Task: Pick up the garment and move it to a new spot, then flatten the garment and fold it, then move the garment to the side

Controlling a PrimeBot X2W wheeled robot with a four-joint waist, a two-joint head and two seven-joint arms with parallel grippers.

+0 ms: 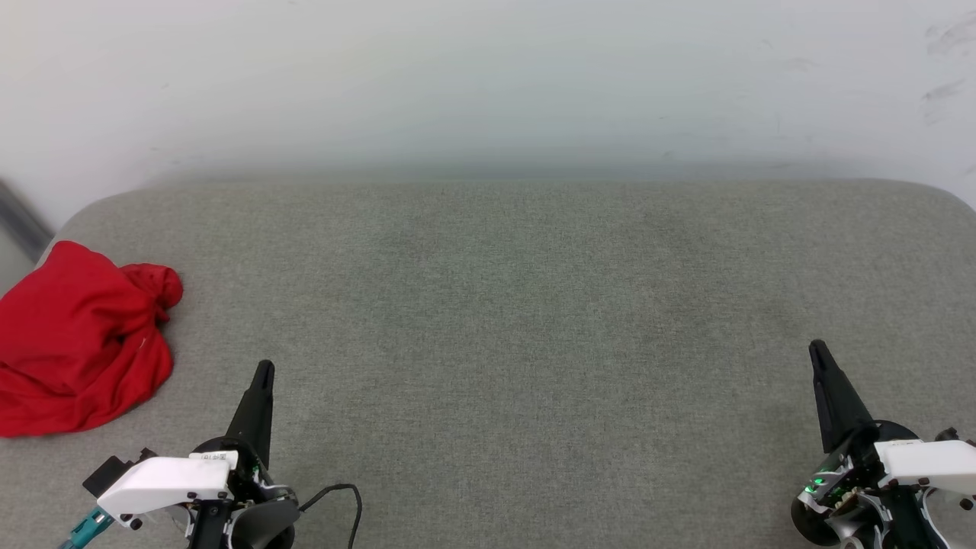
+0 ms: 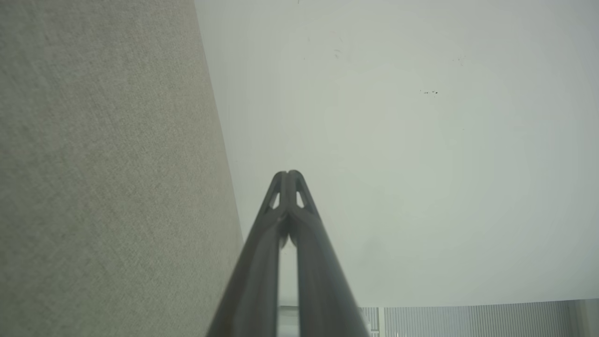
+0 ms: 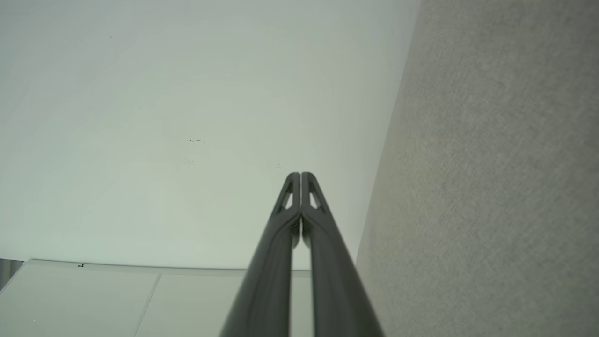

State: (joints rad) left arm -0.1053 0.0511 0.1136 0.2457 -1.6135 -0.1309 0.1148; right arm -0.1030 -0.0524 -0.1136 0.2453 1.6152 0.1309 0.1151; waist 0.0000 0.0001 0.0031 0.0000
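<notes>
The garment point(image 1: 76, 339) lies as a crumpled red heap at the far left edge of the grey padded surface point(image 1: 518, 320); only red cloth shows, no print. My left gripper point(image 1: 264, 369) hovers at the lower left, a short way right of the heap and apart from it, its fingers pressed together with nothing between them. In the left wrist view its shut fingertips point(image 2: 288, 174) point toward the pale wall. At the lower right my right gripper point(image 1: 817, 348) is shut and empty, far from the garment. Its fingertips point(image 3: 300, 175) touch each other in the right wrist view.
A pale wall point(image 1: 488, 76) rises behind the surface's rounded far edge. A black cable point(image 1: 343, 496) loops beside my left wrist. The grey fabric point(image 2: 103, 178) runs along one side of the left wrist view, and grey fabric point(image 3: 496, 187) also edges the right wrist view.
</notes>
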